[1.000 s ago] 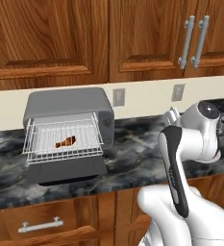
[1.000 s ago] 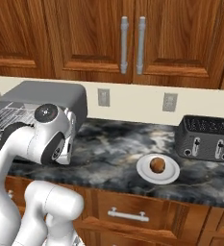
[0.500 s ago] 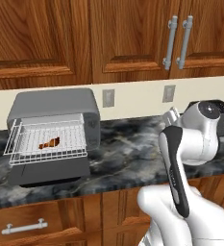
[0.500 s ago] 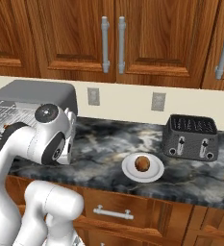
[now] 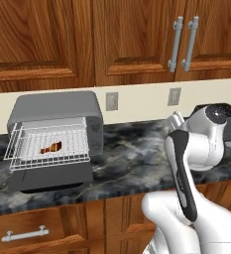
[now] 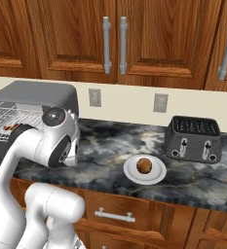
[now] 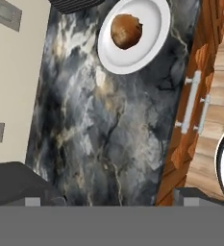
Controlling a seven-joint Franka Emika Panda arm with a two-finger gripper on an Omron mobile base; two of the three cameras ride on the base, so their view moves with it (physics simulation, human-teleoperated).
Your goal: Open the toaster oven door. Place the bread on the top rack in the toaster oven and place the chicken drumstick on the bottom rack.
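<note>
— What differs from a second ago?

— Both base views have slid sideways together, so the base has driven. The things on the counter have kept their places. The claw (image 7: 108, 202) stays released: its fingertips stand wide apart in the hand view with nothing between them.

— Where are the task's things?

— The grey boxy toaster oven (image 5: 57, 116) stands against the wall, and its dark grey flat door (image 5: 50, 176) is folded down in front of it. The small reddish-brown chicken drumstick (image 5: 51, 148) lies inside, seemingly on the lower silver wire rack (image 5: 75, 154), beneath the upper silver wire rack (image 5: 47, 131). The round brown bread (image 6: 144, 165) sits on a white round plate (image 6: 156, 177), well to the right of the oven.

— What else is around?

— A black toaster (image 6: 193, 138) stands farther right of the oven than the plate. The dark marbled stone counter (image 6: 100, 146) lies bare between oven and plate. In the right base view the robot's own arm covers part of the oven's front.

— Counts?

— One oven, two racks, one drumstick, one bread, one plate, one toaster, and two grey wall outlets (image 6: 95, 97) right of the oven.
</note>
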